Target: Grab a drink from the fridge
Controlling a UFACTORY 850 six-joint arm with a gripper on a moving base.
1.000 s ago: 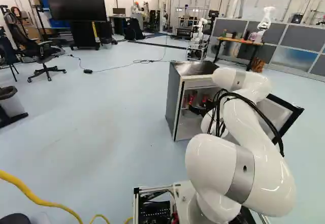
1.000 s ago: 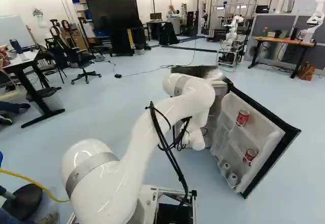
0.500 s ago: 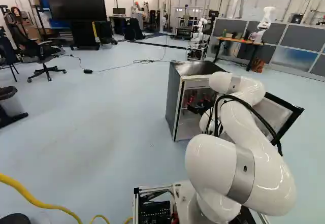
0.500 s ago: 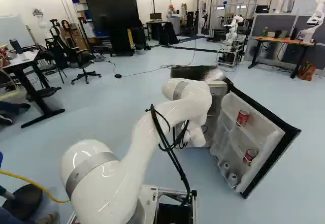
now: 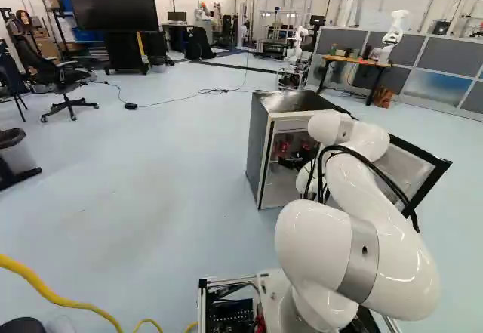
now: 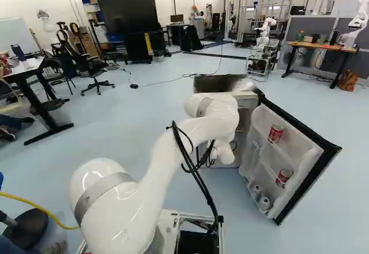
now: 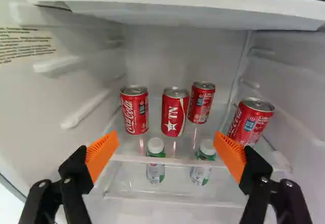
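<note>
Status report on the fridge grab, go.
Gripper open, empty. Four red cans on the shelf ahead, none gripped. Fridge door open; nothing visibly blocking the middle cans.

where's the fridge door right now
In the right base view, the fridge door stands open right of the arm, with red cans on its racks.
</note>
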